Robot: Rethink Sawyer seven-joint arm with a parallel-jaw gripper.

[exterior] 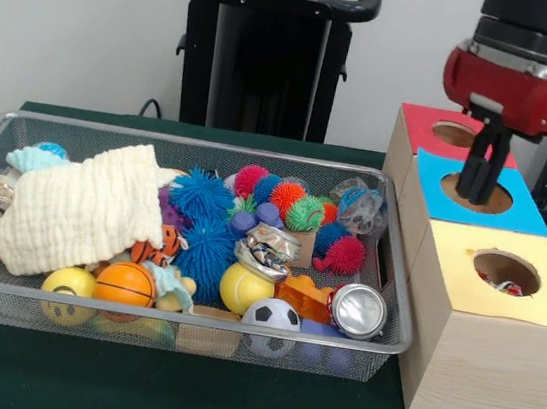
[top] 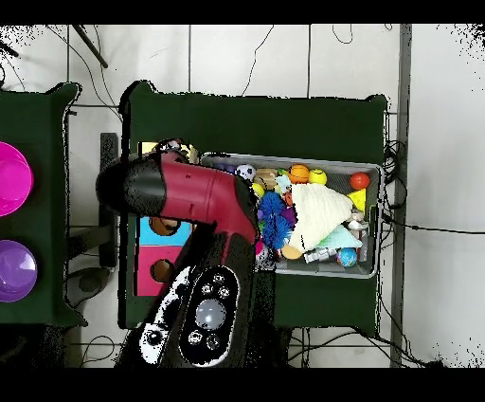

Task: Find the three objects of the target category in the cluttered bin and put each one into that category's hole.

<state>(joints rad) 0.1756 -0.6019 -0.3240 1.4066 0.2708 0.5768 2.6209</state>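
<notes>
We see the wire bin (exterior: 393, 311) full of toys; our gripper (exterior: 481, 186), jaws together and empty, is above the blue box's hole (exterior: 477, 194).

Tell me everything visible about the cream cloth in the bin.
The cloth is cream, with a crinkled, gauze-like weave and a scalloped edge. It lies loosely bunched over the clutter in the mesh bin, at its end away from the boxes, hiding what sits under it. An orange ball and a yellow ball sit at its front edge. From overhead it forms a pale wedge.
</notes>
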